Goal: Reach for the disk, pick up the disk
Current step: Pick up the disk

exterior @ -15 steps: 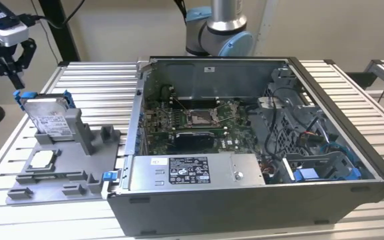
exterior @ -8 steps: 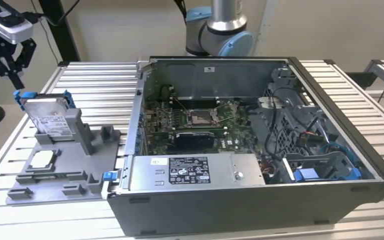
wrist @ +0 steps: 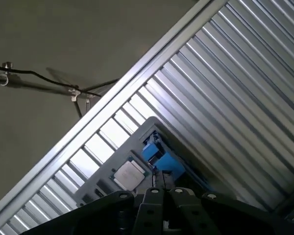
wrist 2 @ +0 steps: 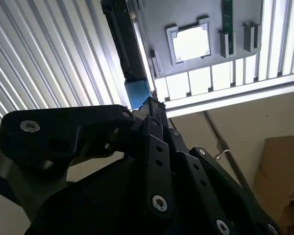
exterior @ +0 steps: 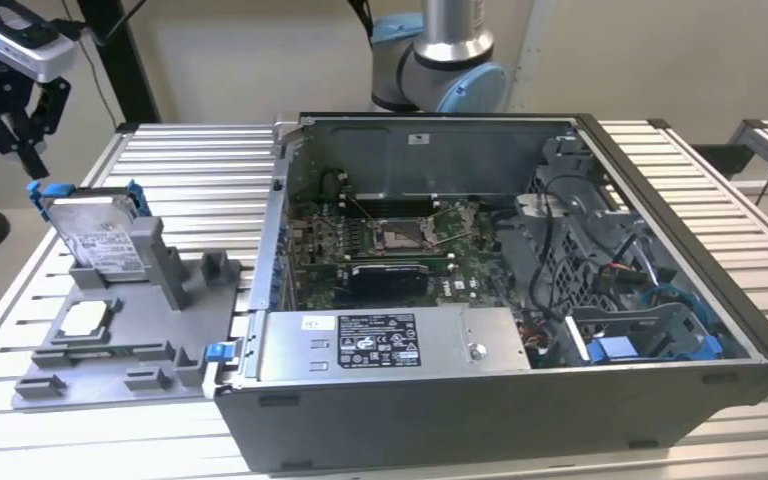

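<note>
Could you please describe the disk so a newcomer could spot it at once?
Beside the open computer case, at the exterior view's left, lies a grey fixture tray. The disk stands on edge in it: a silver-grey hard drive edged in blue, unlike the small square chip lying flat nearby.

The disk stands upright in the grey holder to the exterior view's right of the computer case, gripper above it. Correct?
No: the exterior view shows the disk in the holder to that view's left of the computer case, not its right. The gripper is above it.
</note>
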Robot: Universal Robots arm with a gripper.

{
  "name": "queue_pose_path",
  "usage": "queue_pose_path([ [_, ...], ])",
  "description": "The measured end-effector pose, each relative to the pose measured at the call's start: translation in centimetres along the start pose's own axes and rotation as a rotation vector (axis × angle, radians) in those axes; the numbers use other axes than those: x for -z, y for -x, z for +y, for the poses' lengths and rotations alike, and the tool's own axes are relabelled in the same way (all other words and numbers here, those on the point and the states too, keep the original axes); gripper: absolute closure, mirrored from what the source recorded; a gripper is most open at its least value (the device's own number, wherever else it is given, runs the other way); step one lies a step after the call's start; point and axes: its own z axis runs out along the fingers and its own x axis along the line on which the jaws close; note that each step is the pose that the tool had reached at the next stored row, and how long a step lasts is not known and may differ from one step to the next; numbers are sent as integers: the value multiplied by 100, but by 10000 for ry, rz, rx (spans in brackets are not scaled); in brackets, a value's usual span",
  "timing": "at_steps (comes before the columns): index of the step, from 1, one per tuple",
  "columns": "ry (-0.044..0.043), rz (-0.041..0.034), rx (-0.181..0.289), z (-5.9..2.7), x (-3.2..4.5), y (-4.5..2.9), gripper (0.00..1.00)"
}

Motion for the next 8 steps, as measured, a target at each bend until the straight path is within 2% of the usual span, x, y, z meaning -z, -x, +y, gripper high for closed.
queue_pose_path([
  [8, -1, 54, 1447, 0, 0, 0, 100],
])
